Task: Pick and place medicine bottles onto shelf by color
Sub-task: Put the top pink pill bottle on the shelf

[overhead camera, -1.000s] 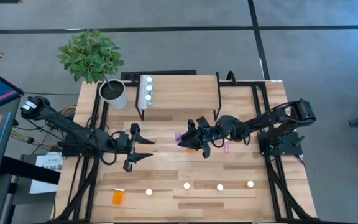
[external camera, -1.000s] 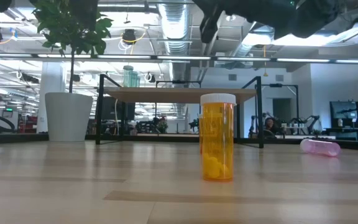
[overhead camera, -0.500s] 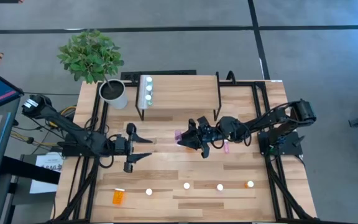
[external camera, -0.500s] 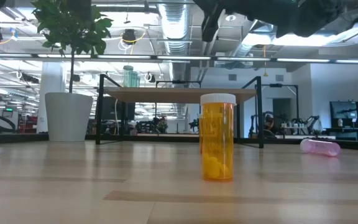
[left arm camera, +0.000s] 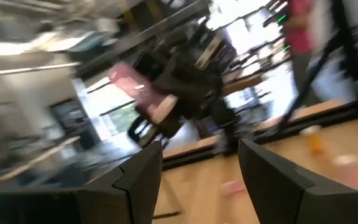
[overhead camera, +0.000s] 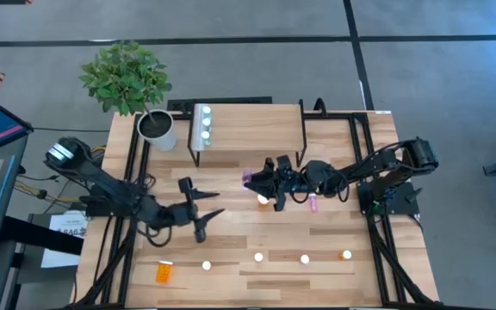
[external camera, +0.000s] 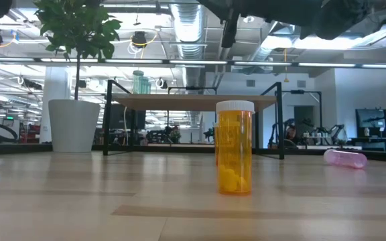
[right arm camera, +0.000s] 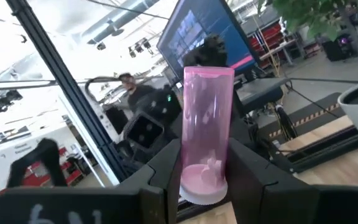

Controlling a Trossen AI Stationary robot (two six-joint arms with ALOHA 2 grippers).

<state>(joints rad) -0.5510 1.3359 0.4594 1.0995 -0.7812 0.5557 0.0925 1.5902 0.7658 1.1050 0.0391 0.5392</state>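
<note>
My right tool [overhead camera: 261, 185] is up over the middle of the table [overhead camera: 231, 237]. Its fingers [right arm camera: 166, 168] are closed on a pink bottle [right arm camera: 205, 134], cap down. My left tool [overhead camera: 203, 209] hangs at about 8 o'clock from it, fingers [left arm camera: 143, 171] apart and holding nothing. The shelf [overhead camera: 252, 125] is at 12 o'clock, with white-capped bottles [overhead camera: 204, 123] at its left end. One pink bottle [overhead camera: 313, 204] lies beside my right tool. More bottles [overhead camera: 258, 257] stand in a row at 6 o'clock.

Grey floor [overhead camera: 257, 19] with dark seams, leafy potted plant [overhead camera: 127, 77], exposed ceiling ducts [external camera: 186, 17] overhead.
</note>
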